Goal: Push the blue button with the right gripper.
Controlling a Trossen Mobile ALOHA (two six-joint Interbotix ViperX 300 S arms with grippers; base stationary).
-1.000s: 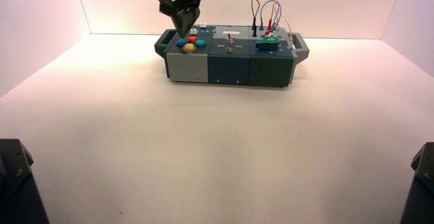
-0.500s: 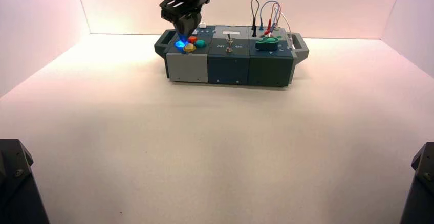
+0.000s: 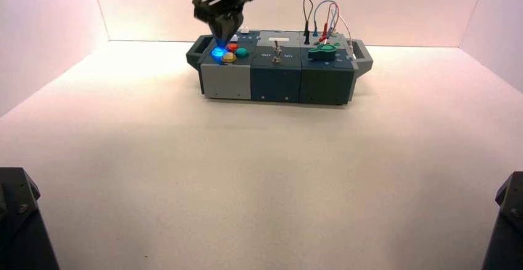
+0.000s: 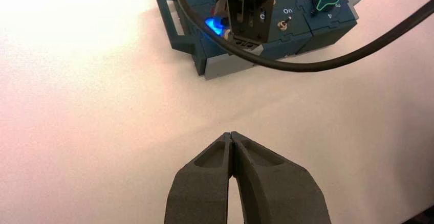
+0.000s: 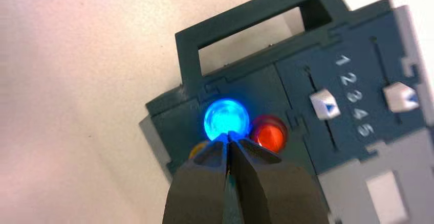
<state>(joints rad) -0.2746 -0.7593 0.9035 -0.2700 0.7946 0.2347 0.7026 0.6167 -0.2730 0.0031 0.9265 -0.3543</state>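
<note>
The blue button point(image 3: 217, 52) glows bright blue at the left end of the box point(image 3: 277, 79), beside red, yellow and teal buttons. My right gripper point(image 3: 222, 40) is shut, its point hanging just above the blue button. In the right wrist view the gripper's point point(image 5: 229, 136) lies at the edge of the lit blue button point(image 5: 226, 119), next to the red button point(image 5: 269, 132). My left gripper point(image 4: 231, 133) is shut and empty, held over the bare table well in front of the box. The blue glow also shows in the left wrist view point(image 4: 215, 25).
The box has a toggle switch point(image 3: 277, 54) in the middle, and a green knob point(image 3: 322, 52) and looped wires point(image 3: 321, 17) on the right. Two white sliders point(image 5: 324, 106) sit beside numbers 1 to 5. White walls enclose the table. A black cable point(image 4: 307, 63) crosses the left wrist view.
Earlier the blue button was unlit with my right gripper above it. The gripper came down, the button lit, and the gripper has now risen slightly. The button stays lit.
</note>
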